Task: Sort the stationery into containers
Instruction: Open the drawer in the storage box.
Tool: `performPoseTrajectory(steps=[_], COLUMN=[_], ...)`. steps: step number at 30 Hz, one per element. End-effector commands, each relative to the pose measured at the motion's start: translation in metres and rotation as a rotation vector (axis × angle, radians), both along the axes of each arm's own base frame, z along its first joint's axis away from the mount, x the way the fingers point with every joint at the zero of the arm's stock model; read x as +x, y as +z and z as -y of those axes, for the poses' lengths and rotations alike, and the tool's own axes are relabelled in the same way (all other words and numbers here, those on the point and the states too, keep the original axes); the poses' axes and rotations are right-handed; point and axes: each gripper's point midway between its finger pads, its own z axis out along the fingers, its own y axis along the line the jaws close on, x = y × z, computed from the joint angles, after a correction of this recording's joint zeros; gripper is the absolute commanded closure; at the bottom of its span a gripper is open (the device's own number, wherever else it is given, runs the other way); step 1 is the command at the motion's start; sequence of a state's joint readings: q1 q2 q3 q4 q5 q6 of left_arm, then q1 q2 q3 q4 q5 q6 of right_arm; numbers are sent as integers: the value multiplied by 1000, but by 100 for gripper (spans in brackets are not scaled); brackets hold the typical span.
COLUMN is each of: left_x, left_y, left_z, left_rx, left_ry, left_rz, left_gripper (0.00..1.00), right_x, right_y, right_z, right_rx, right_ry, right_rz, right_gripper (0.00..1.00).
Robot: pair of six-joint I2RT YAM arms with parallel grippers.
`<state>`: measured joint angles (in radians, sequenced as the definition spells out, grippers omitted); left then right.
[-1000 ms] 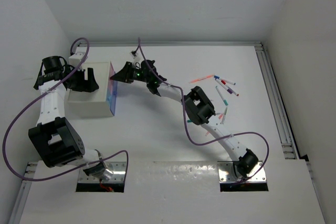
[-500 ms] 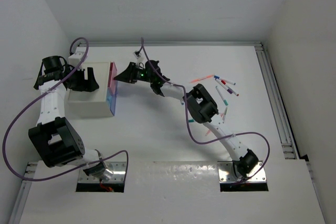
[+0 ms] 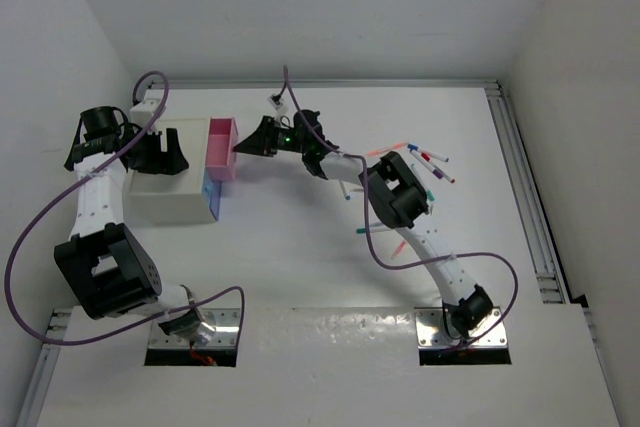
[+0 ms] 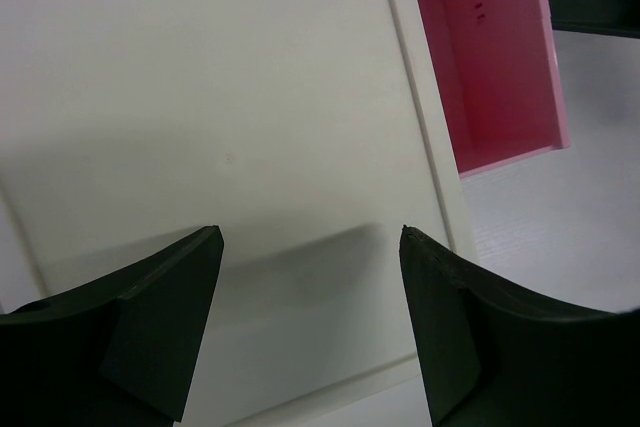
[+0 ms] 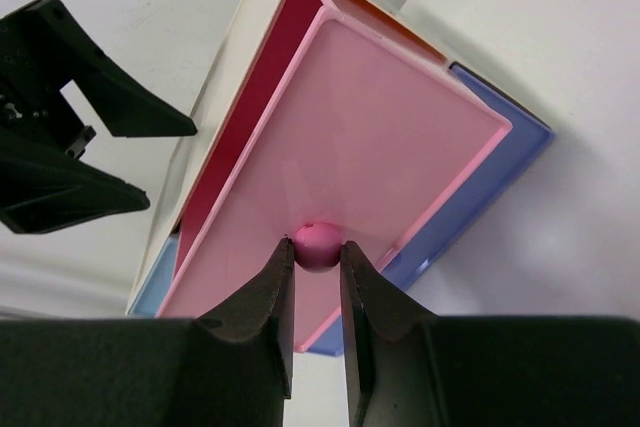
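Right now the right gripper (image 5: 318, 259) pinches the small round pink knob (image 5: 318, 244) on the front of the pink drawer-box (image 3: 221, 147); its two fingers (image 5: 268, 297) press on the knob from either side with only the knob between them. The pink drawer-box sticks out from the right side of the white cabinet (image 3: 165, 192), its open top facing up. From the right wrist camera its inside looks bare.

Directly below it sits the blue drawer-box (image 3: 211, 199), which projects only a little from the cabinet front; its blue edge shows past the pink one in the right wrist view.

Meanwhile the left gripper (image 4: 310, 237) hovers over the cabinet's flat white top with its fingers (image 4: 165, 327) spread wide and nothing between them. The near edge of the pink drawer-box is in the upper right of its camera view.

Well apart from both boxes, the pens and markers (image 3: 425, 162) lie scattered on the white table (image 3: 300, 277) to the right. Some lie beyond the right arm's elbow, and a few are just beside or partly under the arm.
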<state>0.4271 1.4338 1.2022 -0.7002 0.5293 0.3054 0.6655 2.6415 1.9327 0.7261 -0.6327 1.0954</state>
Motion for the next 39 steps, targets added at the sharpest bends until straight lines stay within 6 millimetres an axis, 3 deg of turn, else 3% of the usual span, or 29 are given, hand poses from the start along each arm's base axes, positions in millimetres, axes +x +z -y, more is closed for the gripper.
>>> performPoseTrajectory(steps=[1, 14, 27, 28, 29, 33, 39], left_x=[-38, -38, -37, -38, -37, -34, -24], left_y=[-61, -62, -64, -65, -64, -62, -49], left_z=[-8, -5, -4, -5, -5, -6, -7], left_rx=[-12, -23, -29, -31, -30, -32, -27], left_ry=[73, 75, 75, 78, 76, 78, 70], left_rz=[-261, -254, -255, -258, -255, -247, -207], left_gripper=[21, 21, 21, 21, 21, 21, 21], right_x=[9, 5, 12, 13, 14, 15, 12], right_y=[39, 27, 21, 21, 23, 24, 39], right_z=[21, 57, 76, 77, 78, 80, 85], right_rx=[37, 1, -17, -19, -20, -34, -61], right_ry=[-2, 2, -19, -19, -20, -19, -21], right_rz=[107, 55, 18, 12, 17, 10, 27], right_gripper=[100, 100, 100, 96, 82, 47, 34])
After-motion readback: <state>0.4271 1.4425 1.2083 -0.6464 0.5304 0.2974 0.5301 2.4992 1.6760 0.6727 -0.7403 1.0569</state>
